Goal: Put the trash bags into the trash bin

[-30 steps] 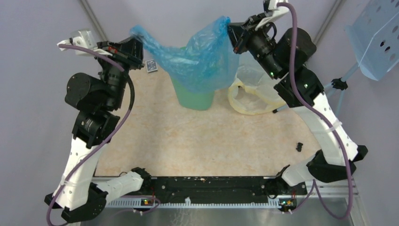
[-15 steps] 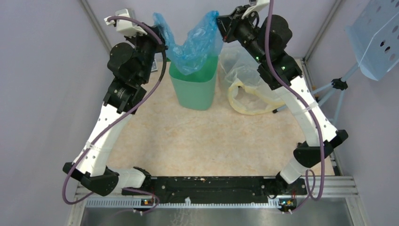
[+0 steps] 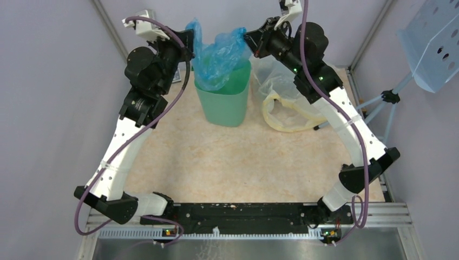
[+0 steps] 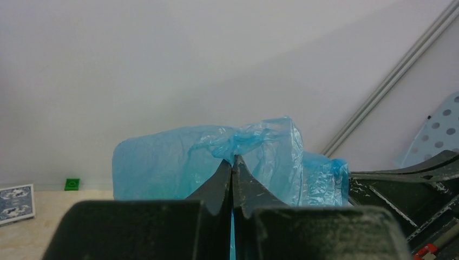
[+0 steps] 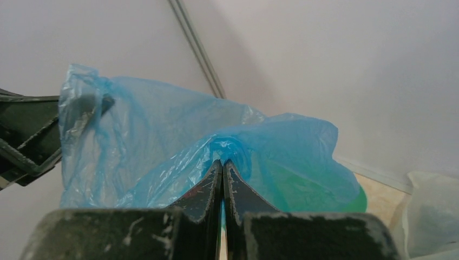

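Tabletop (image 3: 233,162): carries the bin at its far middle; the near half lies between the two arm bases.
Clear bag (image 3: 281,103): slumps just right of the bin, apart from the task, partly covered by the right arm.
Bin (image 3: 224,105): stands upright under both grippers, so that the hanging plastic can drop straight in. Its far rim and its inside are partly hidden by the bag.
Bag (image 3: 216,54): hangs between the grippers, its lower part inside the bin's mouth and its two upper corners held above the rim. Held by two corners, the film sags in bunched folds. How deep it reaches cannot be told.
Left gripper (image 4: 233,162): closed tight on the bag's left corner, a thin fold pinched between the tips.
Right gripper (image 5: 222,165): likewise clamped on the right corner; green shows through the film below it.
Card deck (image 4: 16,201): lies at the tabletop's far left edge, cut off by the frame.
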Controlling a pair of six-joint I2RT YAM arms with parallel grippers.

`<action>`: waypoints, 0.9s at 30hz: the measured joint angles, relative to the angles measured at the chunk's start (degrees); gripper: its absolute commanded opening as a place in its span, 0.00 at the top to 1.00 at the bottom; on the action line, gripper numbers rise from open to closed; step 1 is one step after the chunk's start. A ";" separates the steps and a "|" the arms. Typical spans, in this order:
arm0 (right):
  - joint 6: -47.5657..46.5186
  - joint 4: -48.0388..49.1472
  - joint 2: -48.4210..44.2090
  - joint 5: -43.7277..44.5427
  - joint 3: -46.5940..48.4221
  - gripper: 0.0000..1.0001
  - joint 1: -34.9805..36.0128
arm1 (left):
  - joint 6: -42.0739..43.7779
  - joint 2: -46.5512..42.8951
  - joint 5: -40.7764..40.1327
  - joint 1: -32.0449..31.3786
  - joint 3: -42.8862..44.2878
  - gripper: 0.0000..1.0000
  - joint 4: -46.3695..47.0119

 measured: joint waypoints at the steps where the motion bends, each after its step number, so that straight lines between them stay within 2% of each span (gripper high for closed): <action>1: 0.61 0.02 -0.04 -0.85 -0.04 1.00 0.00 | -0.31 -0.07 0.35 -0.02 -0.22 1.00 -0.04; 11: 4.81 0.94 -4.07 -5.46 -6.82 1.00 0.00 | -3.23 -0.09 4.37 0.00 -1.14 1.00 -2.32; 17: 4.63 -1.68 -3.76 -4.70 -5.49 1.00 -0.02 | -5.05 2.54 6.12 0.83 1.62 1.00 -6.88; 20: 4.59 -3.43 -0.94 -4.85 -1.60 1.00 -0.07 | -6.75 6.73 8.04 3.72 5.73 1.00 -10.91; 27: 5.70 -6.43 9.46 -7.48 7.74 1.00 -0.46 | -11.23 9.97 15.50 13.49 4.37 1.00 -16.17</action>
